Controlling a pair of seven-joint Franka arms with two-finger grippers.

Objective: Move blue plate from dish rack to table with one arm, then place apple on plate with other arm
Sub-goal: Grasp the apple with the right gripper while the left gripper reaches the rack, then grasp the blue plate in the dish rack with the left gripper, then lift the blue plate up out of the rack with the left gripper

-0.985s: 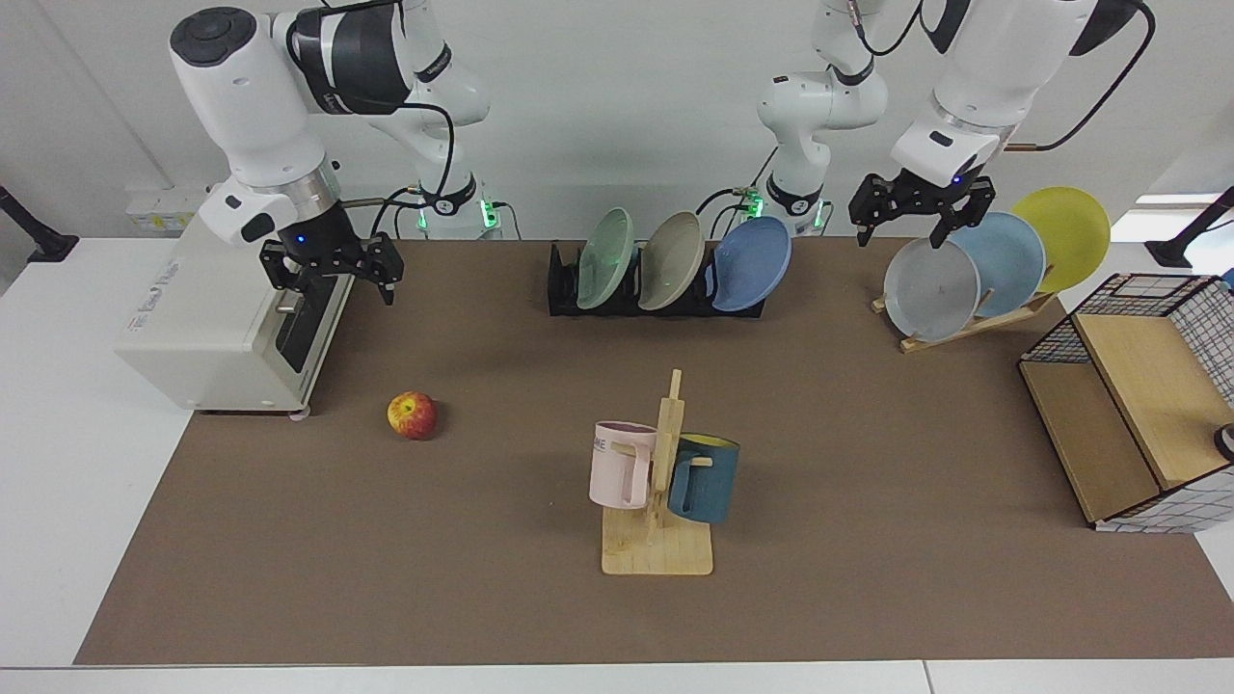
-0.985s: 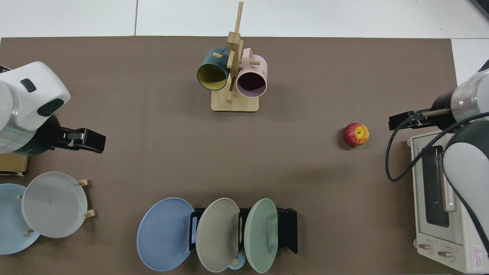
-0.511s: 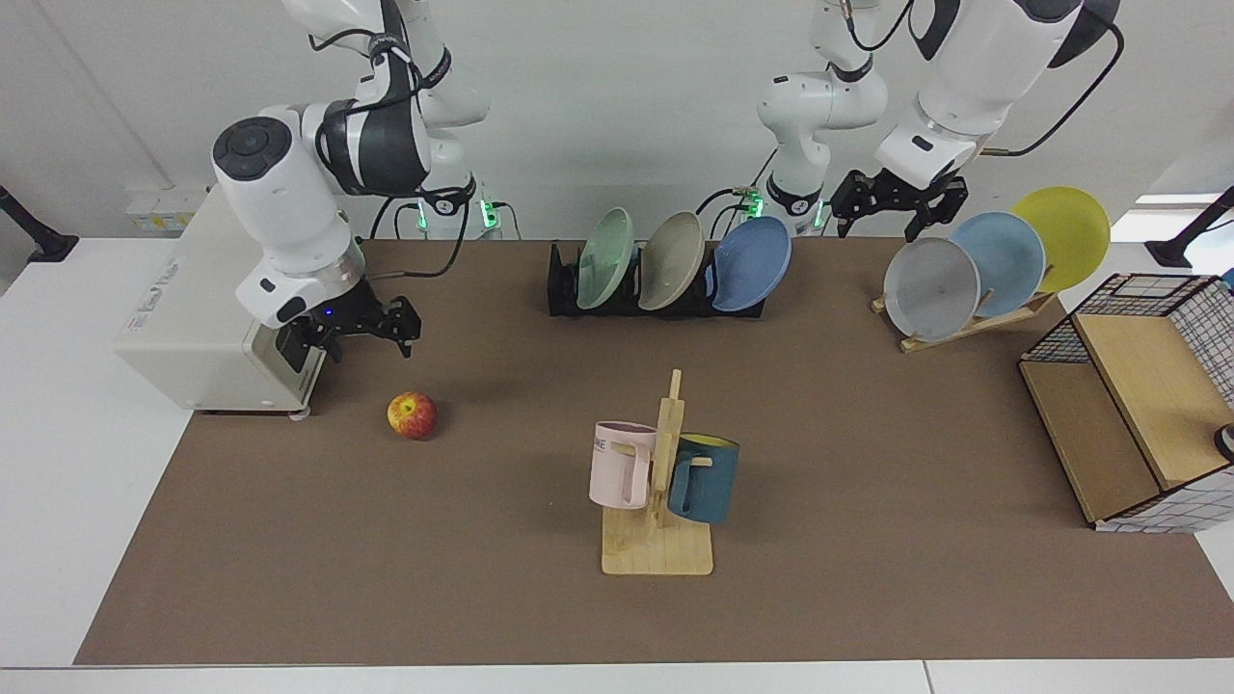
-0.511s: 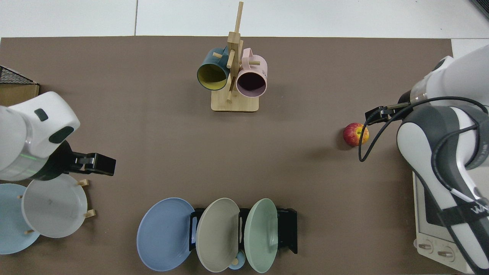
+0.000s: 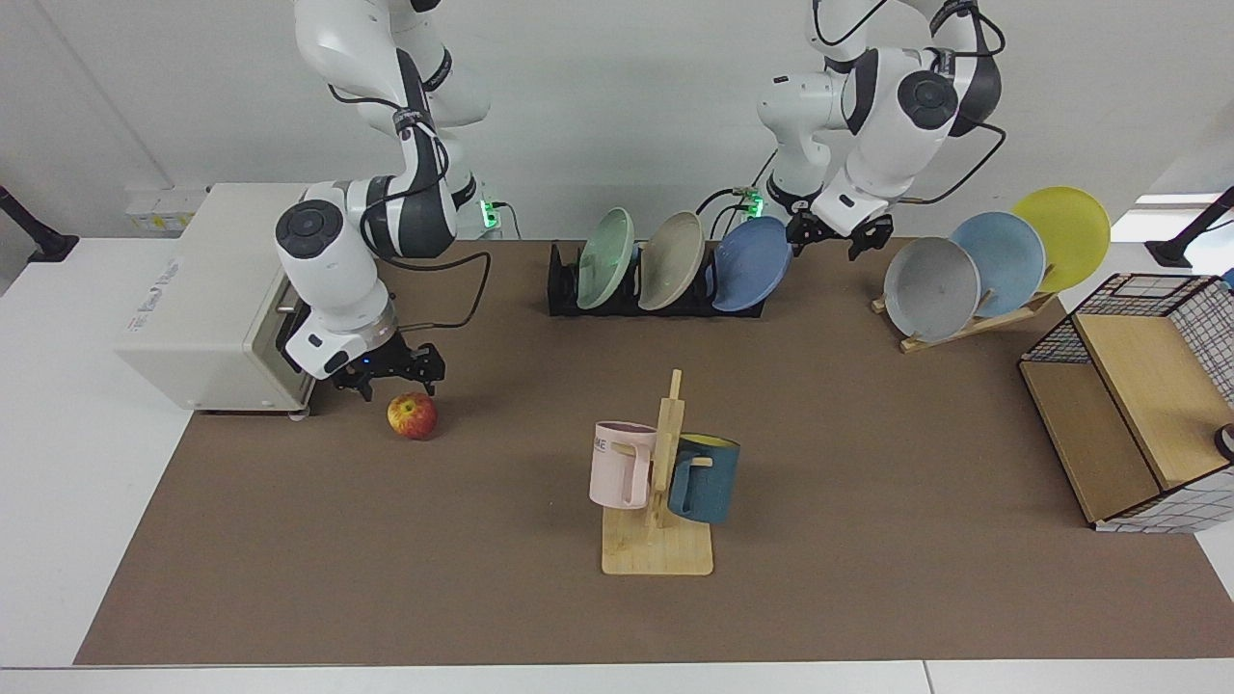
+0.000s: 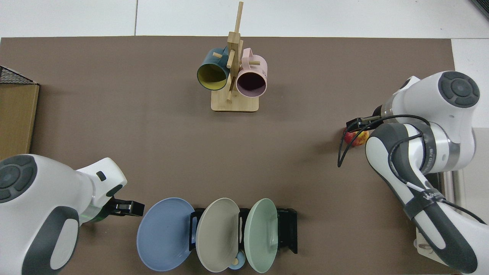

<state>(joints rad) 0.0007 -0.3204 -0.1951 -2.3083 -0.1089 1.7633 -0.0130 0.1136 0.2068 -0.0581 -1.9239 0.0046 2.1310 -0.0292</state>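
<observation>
Blue plate stands upright in the dish rack, at the end slot nearest my left arm; a beige plate and a green plate fill the slots beside it. Rack sits at the far side of the table.

My left pincer hangs just beside the blue plate's upper rim, not touching it. In the top view it sits close to the plate's edge. Fingers apart, nothing between them.

My right pincer is low over the table, just above and behind the apple. Fingers spread, empty. From above the pincer covers part of the apple. Apple rests on the table near the white oven.

Mug stand with a pink mug and a dark blue mug stands mid-table, well apart from both pincers.
</observation>
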